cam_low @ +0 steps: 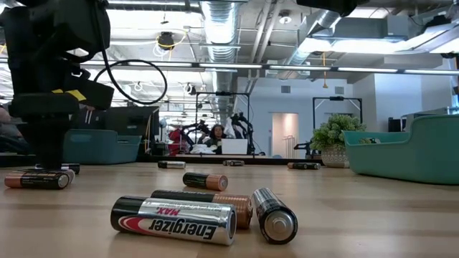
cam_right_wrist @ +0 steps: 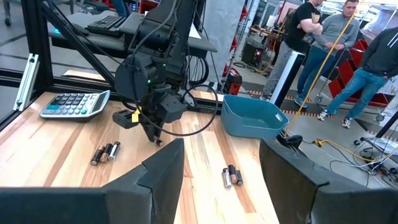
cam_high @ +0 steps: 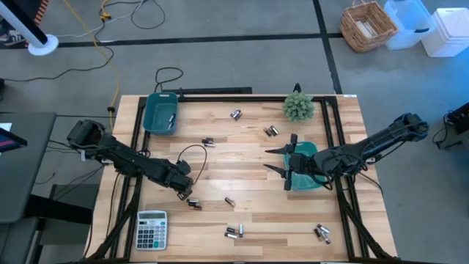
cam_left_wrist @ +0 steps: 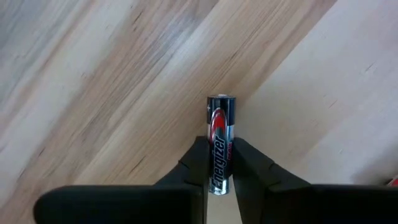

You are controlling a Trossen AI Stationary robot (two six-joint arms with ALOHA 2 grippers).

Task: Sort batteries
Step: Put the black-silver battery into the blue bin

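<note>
Silver-and-dark batteries lie scattered on the wooden table [cam_high: 242,172] in small groups, such as one group [cam_high: 234,232] near the front edge and another [cam_high: 271,131] farther back. My left gripper [cam_high: 182,193] points down at the table's left part, shut on one silver-and-black battery [cam_left_wrist: 221,124] that lies on the wood. My right gripper [cam_high: 282,165] hangs level and open above the table beside the right teal bin [cam_high: 308,180], its fingers wide apart [cam_right_wrist: 221,168] with nothing between them. My left gripper pinches the battery's two long sides [cam_left_wrist: 219,163] between its two fingers, toward one end of the battery. The fingers come from above, pointing down. The battery lies flat on the table, its other end [cam_left_wrist: 221,99] sticking out past the fingertips.
A second teal bin [cam_high: 161,111] stands at the far left corner, a small green plant [cam_high: 298,106] at the far right. A grey calculator [cam_high: 152,229] lies at the near left. Two batteries [cam_high: 193,204] lie just beside my left gripper. People stand in the room beyond the table.
</note>
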